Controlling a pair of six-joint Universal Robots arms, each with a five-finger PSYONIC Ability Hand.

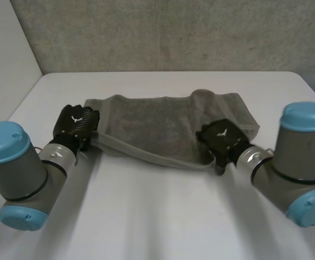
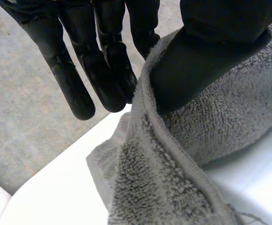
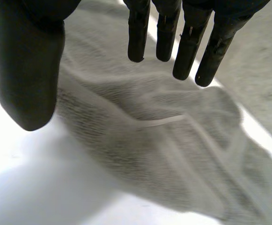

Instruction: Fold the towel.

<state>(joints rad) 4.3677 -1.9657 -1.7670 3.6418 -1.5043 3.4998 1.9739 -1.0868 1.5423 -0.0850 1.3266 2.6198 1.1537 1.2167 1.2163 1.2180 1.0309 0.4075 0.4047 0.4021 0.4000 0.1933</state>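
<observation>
Grey towel [image 1: 157, 127] lies spread crosswise on the white table [image 1: 162, 216], rumpled at its right end, its near edge raised in a long ridge between the two hands. Left hand [image 1: 77, 123] is at the towel's left end; in the left wrist view its straight fingers [image 2: 103, 70] and thumb [image 2: 196, 61] pinch the hem between them. Right hand [image 1: 222, 140] hovers at the near right edge; its fingers [image 3: 187, 47] are straight and spread, thumb [image 3: 25, 70] well apart, above the cloth.
</observation>
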